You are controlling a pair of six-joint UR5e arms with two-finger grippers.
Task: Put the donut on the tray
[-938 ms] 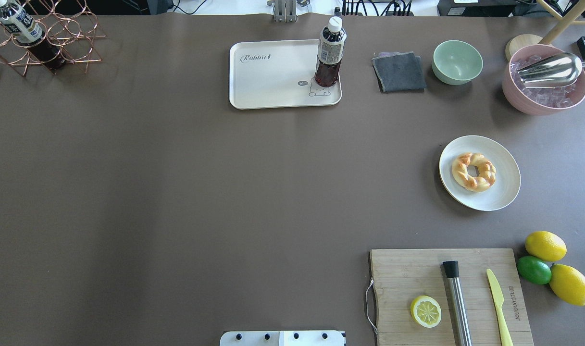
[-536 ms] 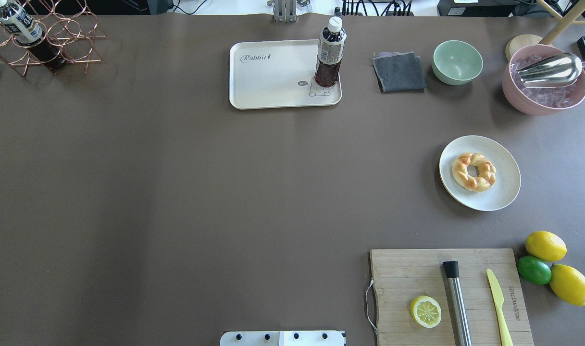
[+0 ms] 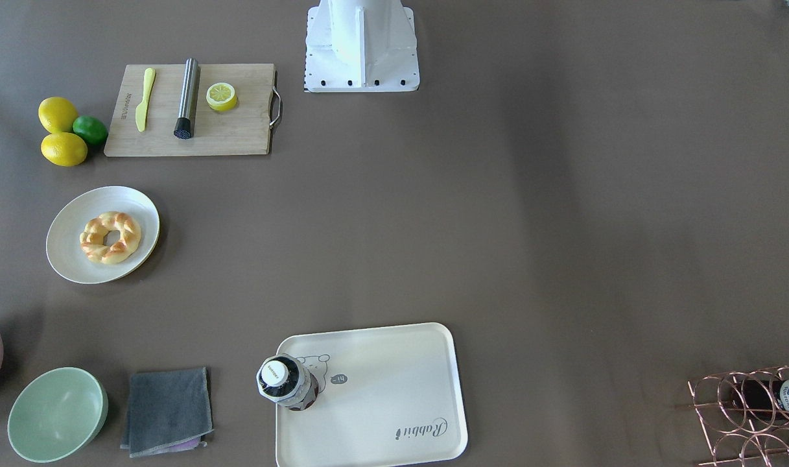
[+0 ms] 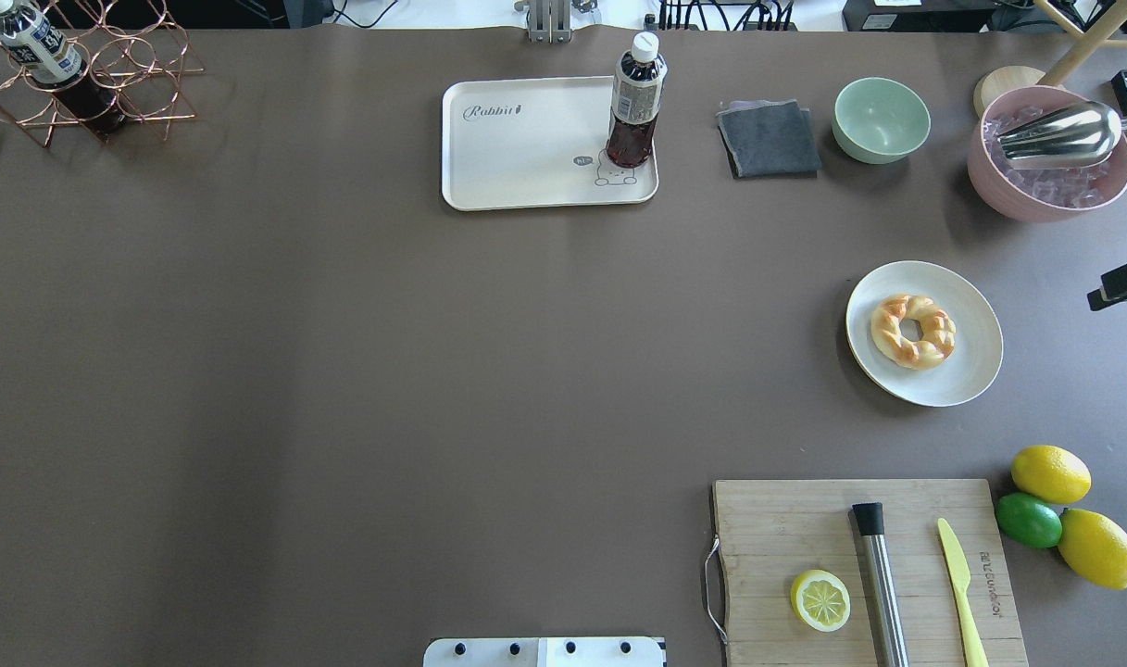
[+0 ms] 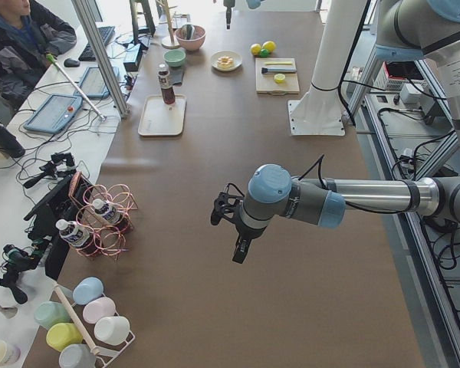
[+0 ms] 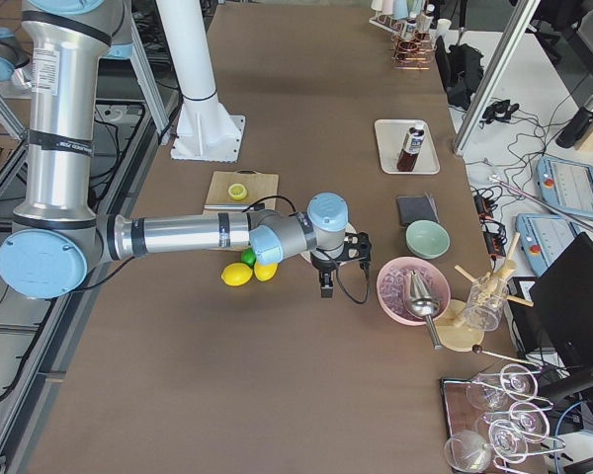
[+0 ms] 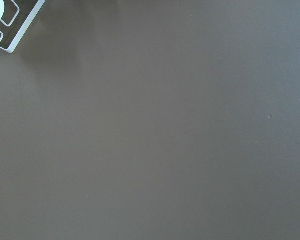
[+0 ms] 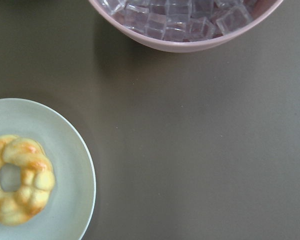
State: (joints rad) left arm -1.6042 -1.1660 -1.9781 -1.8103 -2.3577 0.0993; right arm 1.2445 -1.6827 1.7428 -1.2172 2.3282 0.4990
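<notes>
The braided golden donut (image 4: 913, 331) lies on a round white plate (image 4: 975, 366) at the right of the table; it also shows in the front view (image 3: 110, 237) and the right wrist view (image 8: 17, 182). The cream tray (image 4: 526, 157) with "Rabbit" script lies at the far middle, with a dark bottle (image 4: 633, 102) standing on its bear print. A black part of my right gripper (image 4: 1123, 281) shows at the right edge, right of the plate; I cannot tell its jaws. My left gripper (image 5: 236, 247) hovers over bare table far from both; it is open.
A pink bowl of ice with a metal scoop (image 4: 1049, 176), a green bowl (image 4: 882, 119) and a grey cloth (image 4: 769, 139) stand along the far right. A cutting board (image 4: 785, 537) with a lemon half, muddler and knife lies near right, beside lemons and a lime (image 4: 1029, 520).
A black part of my right gripper has come into the overhead view at the right edge, right of the plate. The donut, plate, tray and bottle have not moved.
</notes>
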